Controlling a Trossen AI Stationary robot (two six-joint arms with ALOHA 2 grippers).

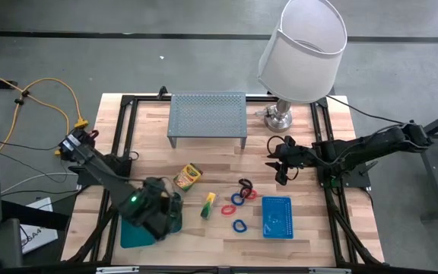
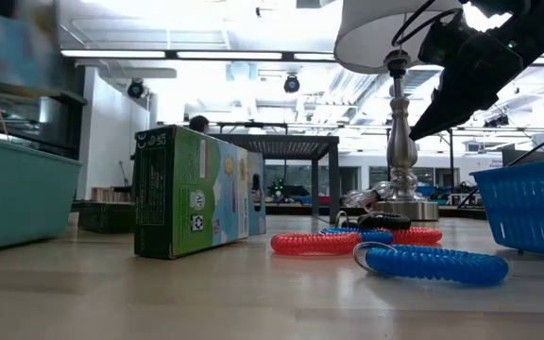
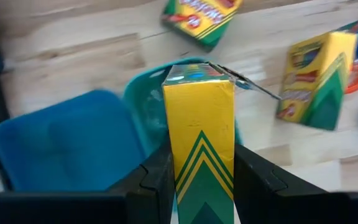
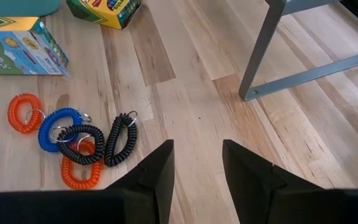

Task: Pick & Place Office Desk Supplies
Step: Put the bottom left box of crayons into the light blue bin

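Note:
My left gripper (image 1: pixel 164 205) hangs over the teal trays (image 1: pixel 137 232) at the table's near left, shut on a yellow-green crayon box (image 3: pixel 201 121). A second crayon box (image 1: pixel 188 176) lies flat near the table's middle. A third (image 1: pixel 208 205) stands on the table, seen upright in the low view (image 2: pixel 192 194). Red, blue and black band loops (image 1: pixel 242 198) lie on the wood beside the blue mesh basket (image 1: pixel 277 217). My right gripper (image 1: pixel 283 164) waits open at the right, above the table, with nothing between its fingers (image 4: pixel 160 168). My left gripper pinches the crayon box by two opposite broad sides at its green-striped end (image 3: pixel 201 180), one finger on each side. The fingers come from above, pointing steeply down. The box is lifted clear over the teal trays (image 3: pixel 61 146), its opened flap (image 3: pixel 244 82) at the end away from the fingers.
The grey perforated riser shelf (image 1: pixel 207 116) and the white-shaded lamp (image 1: pixel 301 47) stand at the far edge. A lone blue loop (image 1: pixel 239 226) lies near the front. Bare wood shows between the shelf and the loops.

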